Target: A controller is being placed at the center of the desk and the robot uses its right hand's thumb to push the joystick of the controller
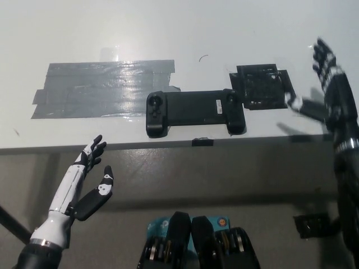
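Nearest the camera, the white left hand [90,174] hangs open below the bench [168,33] edge, while the black controller [195,111] lies near that front edge, clear bench around it, and the black right hand [331,84] hovers open well to its right.

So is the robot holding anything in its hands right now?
No, nothing is held. The white left hand is open below the desk edge, and the black right hand is open, off to the right of the controller, not touching it.
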Robot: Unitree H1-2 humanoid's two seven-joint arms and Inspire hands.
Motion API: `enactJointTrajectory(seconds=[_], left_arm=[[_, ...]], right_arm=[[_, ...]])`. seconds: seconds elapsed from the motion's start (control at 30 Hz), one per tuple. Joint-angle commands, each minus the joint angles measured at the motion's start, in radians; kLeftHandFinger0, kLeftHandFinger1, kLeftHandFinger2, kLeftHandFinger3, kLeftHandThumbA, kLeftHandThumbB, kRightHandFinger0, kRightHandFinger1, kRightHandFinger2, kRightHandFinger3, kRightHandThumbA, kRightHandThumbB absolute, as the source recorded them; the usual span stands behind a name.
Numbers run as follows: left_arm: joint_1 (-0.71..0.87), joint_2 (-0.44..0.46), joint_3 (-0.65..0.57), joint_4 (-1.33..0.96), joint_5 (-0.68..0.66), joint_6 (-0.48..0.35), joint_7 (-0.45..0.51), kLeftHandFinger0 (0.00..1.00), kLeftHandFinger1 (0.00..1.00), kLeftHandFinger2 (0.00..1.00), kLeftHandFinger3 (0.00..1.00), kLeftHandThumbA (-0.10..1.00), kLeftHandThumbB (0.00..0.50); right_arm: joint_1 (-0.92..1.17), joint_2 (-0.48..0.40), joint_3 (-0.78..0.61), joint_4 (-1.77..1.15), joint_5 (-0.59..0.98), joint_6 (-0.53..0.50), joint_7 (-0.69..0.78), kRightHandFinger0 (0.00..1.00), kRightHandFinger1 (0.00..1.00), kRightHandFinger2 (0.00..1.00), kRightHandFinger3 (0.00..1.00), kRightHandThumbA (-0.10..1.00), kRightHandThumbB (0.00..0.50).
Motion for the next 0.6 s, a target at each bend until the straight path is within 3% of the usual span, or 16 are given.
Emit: enactJointTrajectory(seconds=[0.0,0.1,0.23,0.3,0.37,0.57], left_arm=[[0.005,0.018,0.0,-0.031,-0.004,-0.024,-0.021,1.0,1.0,1.0,1.0,0.27,0.074],[0.04,0.014,-0.006,-0.037,-0.006,-0.021,-0.022,1.0,1.0,1.0,1.0,0.25,0.077],[0.076,0.012,-0.011,-0.041,-0.002,-0.023,-0.02,1.0,1.0,1.0,1.0,0.2,0.074],[0.096,0.007,-0.013,-0.048,-0.003,-0.018,-0.019,1.0,1.0,1.0,1.0,0.2,0.077],[0.117,0.008,-0.015,-0.05,0.0,-0.023,-0.018,1.0,1.0,1.0,1.0,0.19,0.079],[0.157,0.003,-0.02,-0.058,0.007,-0.025,-0.017,1.0,1.0,1.0,1.0,0.16,0.086]], right_arm=[[0.277,-0.032,0.125,-0.599,-0.027,0.002,0.115,1.0,1.0,1.0,1.0,1.0,0.358],[0.324,-0.021,0.136,-0.563,-0.01,-0.025,0.113,1.0,1.0,1.0,1.0,1.0,0.343],[0.376,-0.005,0.16,-0.495,-0.009,-0.042,0.108,1.0,1.0,1.0,1.0,1.0,0.37],[0.387,0.002,0.172,-0.441,-0.012,-0.051,0.101,1.0,1.0,1.0,1.0,1.0,0.345],[0.395,0.004,0.19,-0.38,-0.036,-0.045,0.093,1.0,1.0,1.0,1.0,1.0,0.368],[0.408,-0.008,0.233,-0.278,-0.101,-0.067,0.09,1.0,1.0,1.0,1.0,0.96,0.361]])
